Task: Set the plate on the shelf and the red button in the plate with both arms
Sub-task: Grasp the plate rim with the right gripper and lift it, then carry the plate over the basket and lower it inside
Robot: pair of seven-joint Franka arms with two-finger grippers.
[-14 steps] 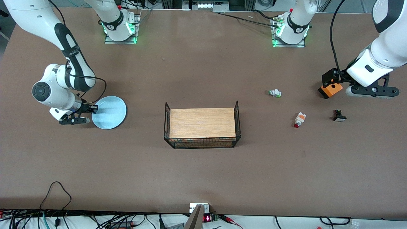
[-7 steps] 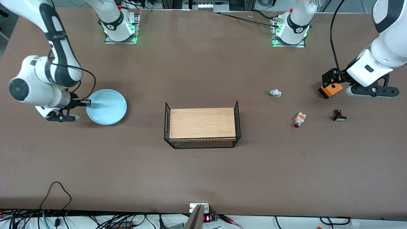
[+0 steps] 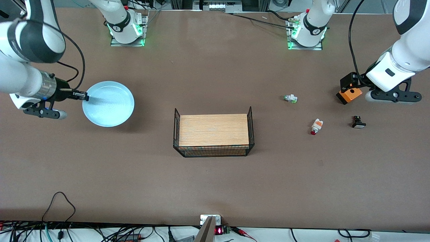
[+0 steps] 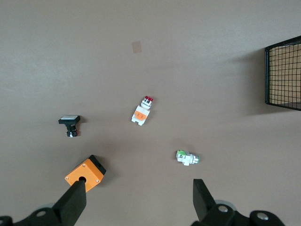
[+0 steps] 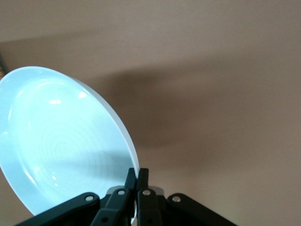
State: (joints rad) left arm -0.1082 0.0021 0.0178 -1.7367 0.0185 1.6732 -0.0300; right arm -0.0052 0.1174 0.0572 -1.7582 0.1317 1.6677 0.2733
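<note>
i've got the right gripper [image 3: 84, 97] pinched onto the rim of the plate [image 3: 109, 104], fingers [image 5: 137, 181] closed tight on its edge, and the plate is carried in the air, above the table [image 3: 215, 188] toward the right arm's end from the wire basket [image 3: 213, 135]. in the right wrist view the plate [image 5: 61, 141] tilts away from the fingers with its shadow on the table below.

the left gripper [image 4: 138, 200] waits with its fingers spread wide, holding nothing, over the table toward the left arm's end from the basket. the red button [image 3: 316, 126] lies on the table toward the left arm's end from the basket, between the green-capped button [image 3: 290, 98] and the black button [image 3: 358, 122]. an orange box [image 3: 349, 95] sits near the left gripper.
</note>
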